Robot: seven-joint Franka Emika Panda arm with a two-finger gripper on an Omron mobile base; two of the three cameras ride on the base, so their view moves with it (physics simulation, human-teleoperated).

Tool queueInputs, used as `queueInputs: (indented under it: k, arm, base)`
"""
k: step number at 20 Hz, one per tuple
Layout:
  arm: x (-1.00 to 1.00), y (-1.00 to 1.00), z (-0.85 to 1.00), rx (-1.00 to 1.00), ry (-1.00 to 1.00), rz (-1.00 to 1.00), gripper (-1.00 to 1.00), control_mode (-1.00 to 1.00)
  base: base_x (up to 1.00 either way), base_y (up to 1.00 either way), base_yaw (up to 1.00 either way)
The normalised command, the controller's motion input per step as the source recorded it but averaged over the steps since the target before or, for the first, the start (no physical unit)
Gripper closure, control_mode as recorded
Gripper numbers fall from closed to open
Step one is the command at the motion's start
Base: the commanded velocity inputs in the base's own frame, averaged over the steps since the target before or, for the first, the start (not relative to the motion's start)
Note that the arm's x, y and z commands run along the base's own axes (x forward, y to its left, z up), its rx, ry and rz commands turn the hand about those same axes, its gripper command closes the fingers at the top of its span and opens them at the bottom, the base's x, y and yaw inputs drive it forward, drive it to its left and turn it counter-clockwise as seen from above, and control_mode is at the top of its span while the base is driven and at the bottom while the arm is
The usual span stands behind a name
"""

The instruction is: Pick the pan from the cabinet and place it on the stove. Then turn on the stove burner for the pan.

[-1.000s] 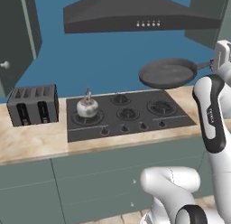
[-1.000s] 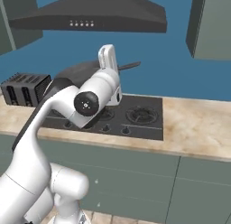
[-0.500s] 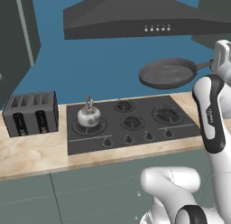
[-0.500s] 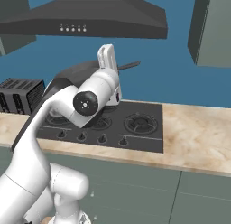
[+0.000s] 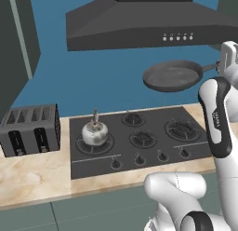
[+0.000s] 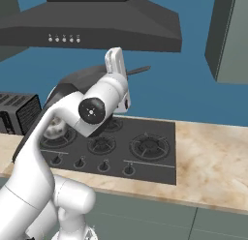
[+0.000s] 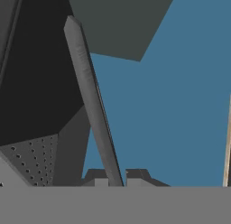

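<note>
A: The gripper (image 7: 116, 175)?
B: Clenched on the pan's handle (image 7: 90, 101), which runs up between its two fingertips in the hand view.
A: And the pan (image 5: 172, 76) itself?
B: In the air, level, under the hood (image 5: 144, 23) and above the right side of the stove (image 5: 135, 141). Nothing in it, touching nothing below.
A: Left to right on the tabletop (image 5: 32, 172)?
B: One toaster (image 5: 30, 130), then the stove with one kettle (image 5: 95, 132) on its left burner. I count four burners and four knobs along the front. One cabinet (image 6: 227, 36) hangs at the right.
</note>
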Motion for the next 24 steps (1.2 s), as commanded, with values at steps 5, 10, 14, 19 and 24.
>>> queueInputs:
  k: [5, 10, 14, 19, 24]
  arm:
    - [0.00, 0.00, 0.00, 0.00, 0.00, 0.00, 1.00, 1.00]
    - [0.00, 0.00, 0.00, 0.00, 0.00, 0.00, 1.00, 1.00]
    - [0.00, 0.00, 0.00, 0.00, 0.00, 0.00, 1.00, 1.00]
    - [0.00, 0.00, 0.00, 0.00, 0.00, 0.00, 1.00, 1.00]
    - [0.02, 0.00, -0.02, 0.00, 0.00, 0.00, 1.00, -1.00]
  base:
    - [0.46, 0.00, 0.02]
    - [0.44, 0.00, 0.02]
    - [0.29, 0.00, 0.00]
    - [0.11, 0.00, 0.00]
    - [0.02, 0.00, 0.00]
